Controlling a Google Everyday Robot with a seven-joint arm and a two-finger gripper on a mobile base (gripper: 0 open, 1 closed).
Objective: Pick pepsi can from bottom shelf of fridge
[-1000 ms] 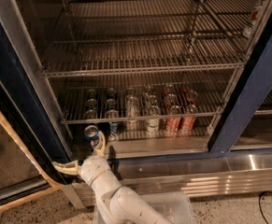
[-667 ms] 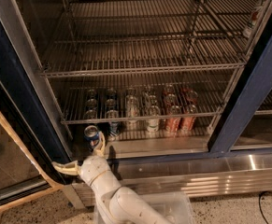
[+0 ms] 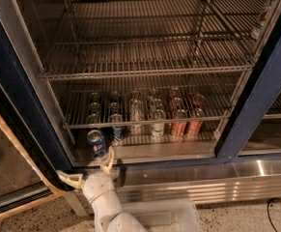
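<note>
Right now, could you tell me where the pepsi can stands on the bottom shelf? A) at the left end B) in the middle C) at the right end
A: the pepsi can stands at the left end of the bottom shelf, just beyond the open gripper, well left of the red cans.

Just below the pepsi can (image 3: 96, 143) sits the claw (image 3: 88, 169), its arm (image 3: 107, 210) cut off at the bottom edge; cans (image 3: 157, 125) right of the pepsi can too dim to read
</note>
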